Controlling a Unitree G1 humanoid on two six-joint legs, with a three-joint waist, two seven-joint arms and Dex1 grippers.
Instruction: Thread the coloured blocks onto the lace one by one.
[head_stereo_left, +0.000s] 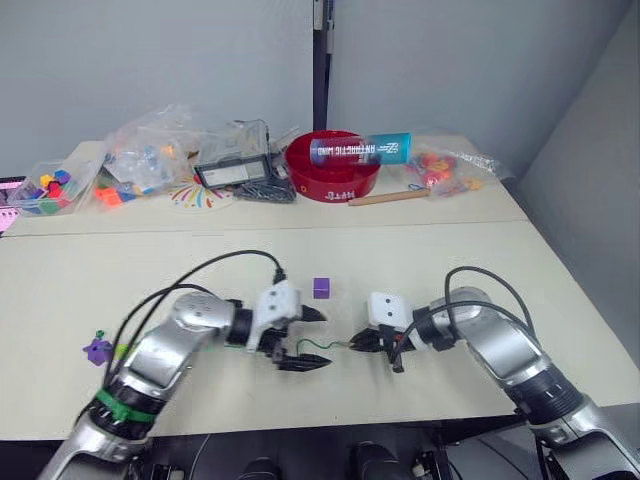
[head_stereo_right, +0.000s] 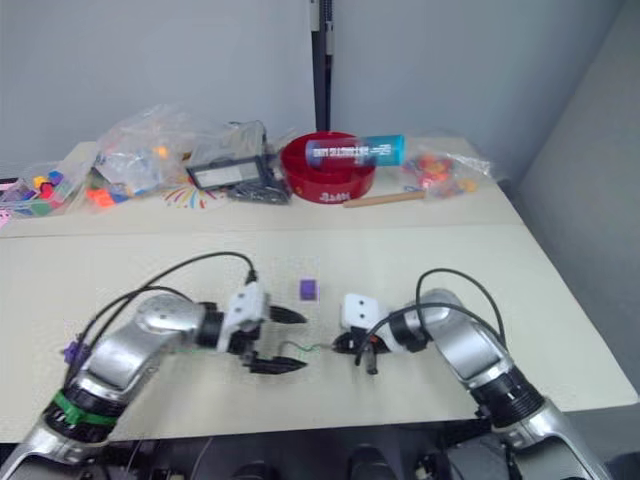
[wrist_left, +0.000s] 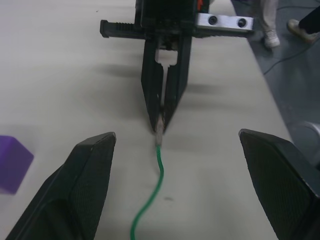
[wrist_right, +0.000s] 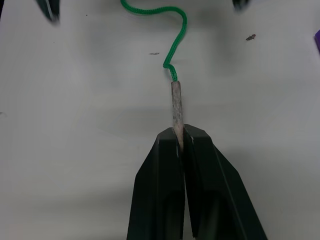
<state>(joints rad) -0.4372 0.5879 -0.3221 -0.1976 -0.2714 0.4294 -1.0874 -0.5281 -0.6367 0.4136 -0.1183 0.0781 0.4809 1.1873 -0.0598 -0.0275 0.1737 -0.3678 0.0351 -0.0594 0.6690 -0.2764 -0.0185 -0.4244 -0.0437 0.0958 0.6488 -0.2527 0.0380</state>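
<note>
Right tool (wrist_right: 179, 142): fingers pressed together on the stiff pale tip of the green lace (wrist_right: 176, 50), which projects straight out from between them; the cord runs on in loose curves over the pale surface (head_stereo_left: 420, 265) toward the left tool (head_stereo_left: 305, 340). Left tool: fingers spread wide, one to either side of the lace, gripping nothing; in the left wrist view the cord passes through the gap between them and meets the closed right tool (wrist_left: 161, 117) head-on. Both tools lie low over the near-middle part of the surface, facing each other and close together.

One purple block (head_stereo_left: 321, 288) rests on the surface just beyond the left tool, apart from it. A second purple piece (head_stereo_left: 97, 349) lies near the left edge beside the left arm; its exact form cannot be told.

Along the far edge: a red bowl (head_stereo_left: 333, 180) with a blue tube (head_stereo_left: 360, 150) laid across its rim, a wooden stick (head_stereo_left: 388, 198) just beside the bowl, clear bags of coloured toy pieces (head_stereo_left: 150, 150), and a further bag (head_stereo_left: 445, 168) toward the far right corner.
</note>
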